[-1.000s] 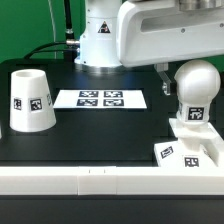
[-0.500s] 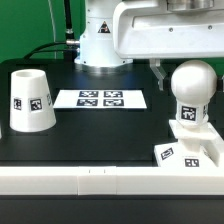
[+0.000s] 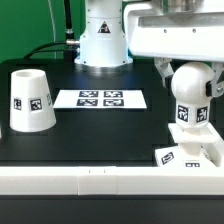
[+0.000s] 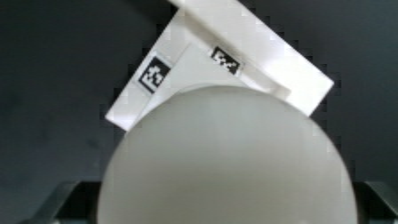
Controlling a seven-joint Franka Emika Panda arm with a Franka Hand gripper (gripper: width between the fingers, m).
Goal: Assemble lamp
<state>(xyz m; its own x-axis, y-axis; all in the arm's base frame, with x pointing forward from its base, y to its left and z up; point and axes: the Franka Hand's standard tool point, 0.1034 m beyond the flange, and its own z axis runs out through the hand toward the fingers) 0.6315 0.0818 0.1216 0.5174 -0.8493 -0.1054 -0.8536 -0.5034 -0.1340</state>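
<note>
Tool [image 3: 189,80] clamps the bulb [image 3: 192,100], which stands on the base [image 3: 197,150]; shade [image 3: 31,100] sits well apart on the worktop [image 3: 100,135].

bulb [image 3: 192,90] standing on base [image 3: 200,152] | shade [image 3: 30,100] at exterior view's left | marker board [image 3: 100,98] between

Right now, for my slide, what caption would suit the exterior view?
Gripper holds the bulb upright on the base; the shade stands apart, beside the marker board.
</note>
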